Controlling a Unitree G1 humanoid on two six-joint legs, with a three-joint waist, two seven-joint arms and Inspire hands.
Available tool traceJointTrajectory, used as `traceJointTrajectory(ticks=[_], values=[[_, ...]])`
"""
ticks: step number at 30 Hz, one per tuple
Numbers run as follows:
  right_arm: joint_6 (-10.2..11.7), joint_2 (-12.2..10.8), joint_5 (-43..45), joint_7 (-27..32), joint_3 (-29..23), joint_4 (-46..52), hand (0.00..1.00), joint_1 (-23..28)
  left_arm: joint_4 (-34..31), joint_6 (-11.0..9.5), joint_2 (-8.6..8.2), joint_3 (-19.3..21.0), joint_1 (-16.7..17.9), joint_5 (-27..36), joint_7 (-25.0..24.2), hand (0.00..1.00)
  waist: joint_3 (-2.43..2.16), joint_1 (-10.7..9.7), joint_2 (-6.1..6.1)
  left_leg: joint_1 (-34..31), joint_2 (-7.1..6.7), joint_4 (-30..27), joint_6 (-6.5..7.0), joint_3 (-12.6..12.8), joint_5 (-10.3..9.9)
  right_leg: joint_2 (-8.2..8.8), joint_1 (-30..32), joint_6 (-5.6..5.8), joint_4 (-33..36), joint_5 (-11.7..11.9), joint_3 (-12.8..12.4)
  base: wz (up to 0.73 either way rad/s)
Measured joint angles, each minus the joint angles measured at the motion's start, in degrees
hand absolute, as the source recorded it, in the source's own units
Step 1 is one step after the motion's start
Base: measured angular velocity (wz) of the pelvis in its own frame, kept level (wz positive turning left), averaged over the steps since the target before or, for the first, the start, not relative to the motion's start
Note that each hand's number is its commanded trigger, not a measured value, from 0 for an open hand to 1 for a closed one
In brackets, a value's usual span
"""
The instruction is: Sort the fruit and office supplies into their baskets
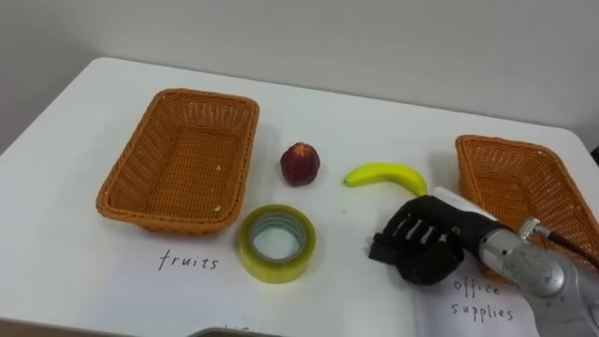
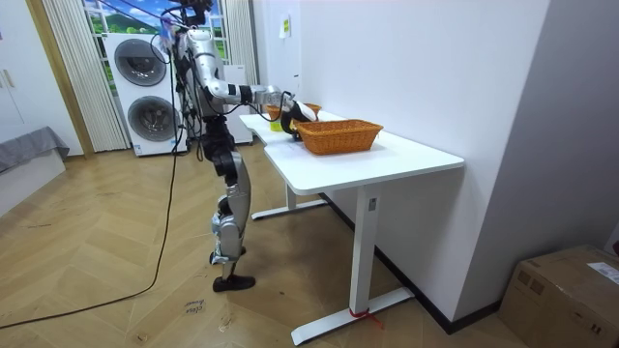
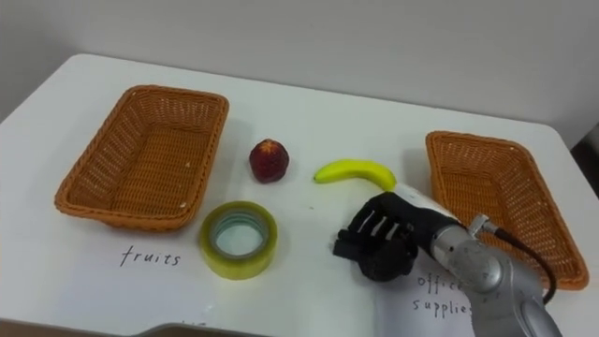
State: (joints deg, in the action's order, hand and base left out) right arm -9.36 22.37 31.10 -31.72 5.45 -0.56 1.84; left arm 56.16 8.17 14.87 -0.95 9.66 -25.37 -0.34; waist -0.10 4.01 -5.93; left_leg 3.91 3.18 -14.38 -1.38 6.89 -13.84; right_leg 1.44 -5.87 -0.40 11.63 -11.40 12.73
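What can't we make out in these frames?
- Eye views: whether the right robot hand holds anything; its back hides the palm side.
- Eye views: right basket, near corner, behind the forearm.
- Room view: tape, banana and red fruit, too small or hidden behind that basket.

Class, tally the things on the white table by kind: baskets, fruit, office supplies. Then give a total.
Baskets: 2 (left basket, right basket)
Fruit: 2 (red fruit, banana)
Office supplies: 1 (roll of tape)
Total: 5
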Motion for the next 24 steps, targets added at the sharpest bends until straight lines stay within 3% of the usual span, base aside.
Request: traceJointTrajectory(ticks=[9,11,16,18,24], values=[[1.1,-0.2,-1.2,1.1,-0.1,2.0,1.00,0.5,1.1,-2.9,-0.31,0.2,-0.2,0.0,2.7,0.00,0.15,-0.4,0.00,-0.1,0.09,-0.2,0.00,0.9,0.0,-0.07,0.9,0.07,0.4,0.1,-1.6,-0.07],[1.7,-0.2,-1.5,1.1,-0.4,2.3,1.00,0.5,2.5,-3.8,-0.30,0.2,0.1,0.1,2.7,0.00,0.33,-0.7,0.08,0.2,0.08,-0.1,0.01,1.0,0.0,-0.05,0.9,0.07,0.7,0.1,-1.8,-0.08],[2.5,-0.3,-2.4,1.5,-4.6,8.3,1.00,0.5,3.2,-3.8,-0.47,0.4,1.1,0.0,2.4,0.00,0.85,-1.2,0.49,0.5,0.03,0.8,0.03,1.1,0.0,-0.05,1.0,0.08,1.0,0.1,-1.9,-0.01],[2.7,-0.4,-4.2,2.8,-6.1,10.1,1.00,0.5,3.2,-3.8,-0.52,0.4,2.0,-0.2,2.4,0.00,0.84,-1.2,0.51,0.5,0.03,0.9,0.03,1.0,0.0,-0.09,0.8,0.09,0.9,0.1,-1.9,0.00],[6.2,-1.3,-8.7,9.4,-10.5,14.6,1.00,0.4,2.8,-4.6,-0.95,1.1,3.9,-0.6,2.7,0.00,0.41,-1.7,0.23,0.4,0.02,0.6,0.08,0.9,0.1,-0.16,0.5,0.11,0.1,0.1,-2.0,0.02]])
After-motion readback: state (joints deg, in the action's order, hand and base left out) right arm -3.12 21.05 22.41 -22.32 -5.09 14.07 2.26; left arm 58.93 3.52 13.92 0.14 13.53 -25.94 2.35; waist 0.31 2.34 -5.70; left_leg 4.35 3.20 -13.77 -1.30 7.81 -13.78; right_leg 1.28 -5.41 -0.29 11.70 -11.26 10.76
